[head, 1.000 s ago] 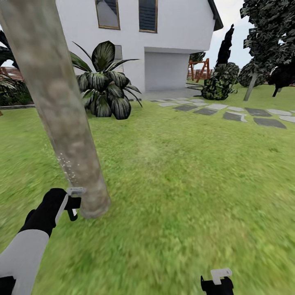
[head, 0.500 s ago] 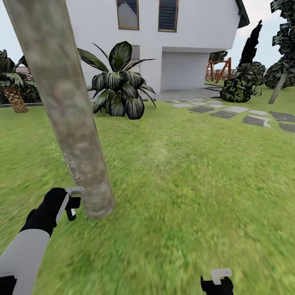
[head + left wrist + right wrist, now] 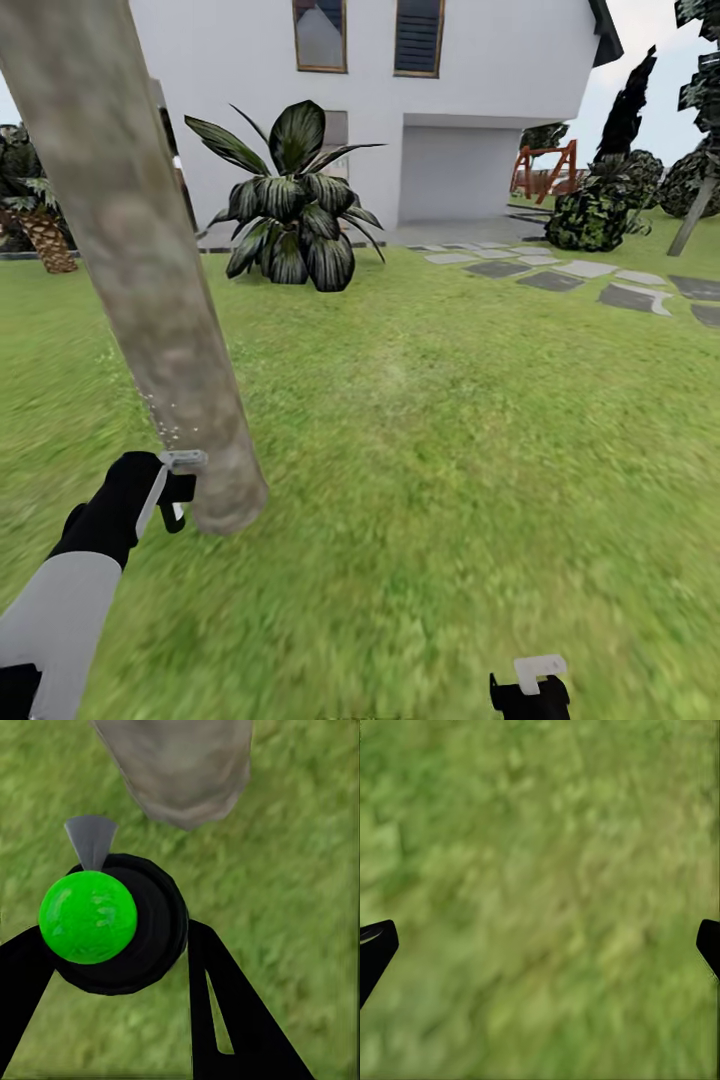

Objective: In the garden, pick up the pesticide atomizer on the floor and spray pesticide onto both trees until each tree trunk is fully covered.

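Left gripper [image 3: 120,967] fingers clamped on the pesticide atomizer [image 3: 112,921], green cap up, grey nozzle aimed at the tree trunk [image 3: 150,270] base just ahead of the fingertips; fine white specks on the bark near the nozzle. Right gripper [image 3: 540,949] fingers wide apart, only lawn [image 3: 540,870] between them.

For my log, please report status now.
Left gripper shut on atomizer, nozzle toward tree trunk. Right gripper open over grass. Nothing between.
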